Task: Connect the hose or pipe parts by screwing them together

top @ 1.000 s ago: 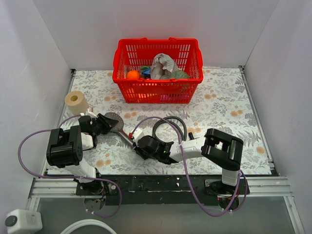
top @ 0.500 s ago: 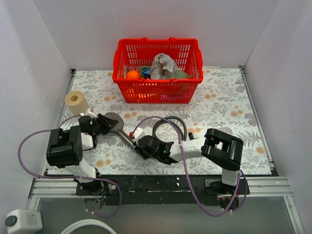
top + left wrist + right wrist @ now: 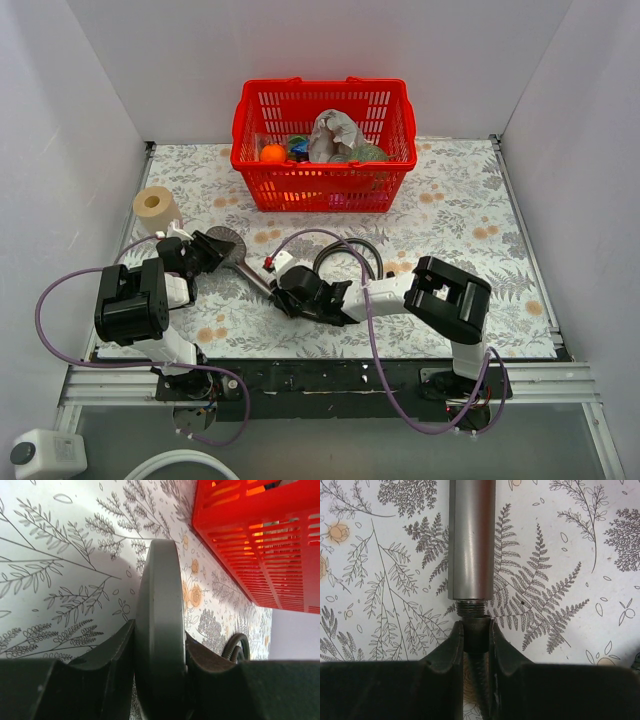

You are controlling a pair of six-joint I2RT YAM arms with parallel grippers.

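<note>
Held low over the fern-print table cover [image 3: 450, 215], a grey hand shower [image 3: 240, 262] stretches diagonally between two robot arms in the overhead view. Its round head points toward the left arm and its straight handle runs toward the right one. The left gripper [image 3: 210, 250] is clamped on the head, while the right gripper [image 3: 283, 288] meets the handle's free end. The dark coiled shower hose [image 3: 345, 255] loops on the cover just behind the right gripper. A red basket [image 3: 325, 190] of assorted items stands at the far side, and a paper roll [image 3: 155, 208] sits near the left edge, just beyond the left gripper.

Seen from the left wrist camera, the head [image 3: 157, 605] stands on edge, pinched between both fingers [image 3: 117, 657], which press its two flat faces. A curve of hose shows at lower right, with the basket's wall above it.

Seen from the right wrist camera, the fingers [image 3: 451, 647] are closed on the hose's end nut [image 3: 476, 630], held in line with the handle [image 3: 471, 540]. The nut's mouth touches the threaded stub [image 3: 471, 607] at the handle's end, and a few threads show between nut and handle.
</note>
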